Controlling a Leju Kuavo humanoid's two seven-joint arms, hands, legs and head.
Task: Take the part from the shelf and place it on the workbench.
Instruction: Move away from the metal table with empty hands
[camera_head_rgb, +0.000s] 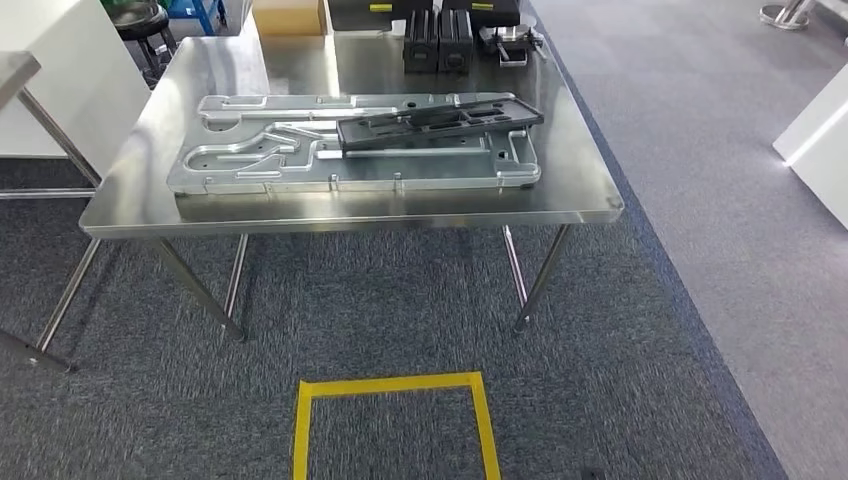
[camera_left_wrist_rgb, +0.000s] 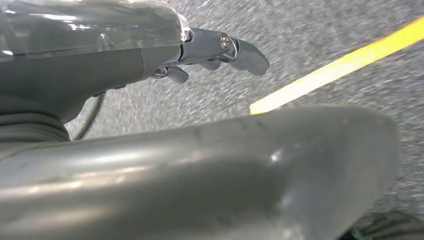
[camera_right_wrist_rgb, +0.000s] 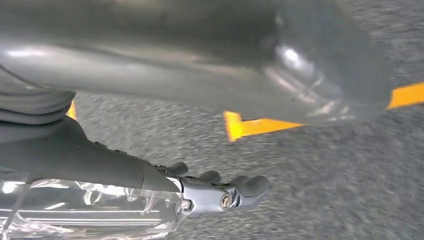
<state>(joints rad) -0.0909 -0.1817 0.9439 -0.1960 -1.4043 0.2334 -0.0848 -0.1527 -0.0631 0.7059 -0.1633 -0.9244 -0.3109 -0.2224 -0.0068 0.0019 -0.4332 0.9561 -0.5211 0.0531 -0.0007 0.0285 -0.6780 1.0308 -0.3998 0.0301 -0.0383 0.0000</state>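
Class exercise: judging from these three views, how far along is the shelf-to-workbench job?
Looks done: the dark part lies on the silver fixture plate on the workbench. In hand: nothing; the left robot hand and right robot hand hang over carpet. Left: apparently nothing.

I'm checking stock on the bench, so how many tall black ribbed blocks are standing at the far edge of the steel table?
2: a left tall black ribbed block and a right one, side by side; more may be hidden beyond the frame.
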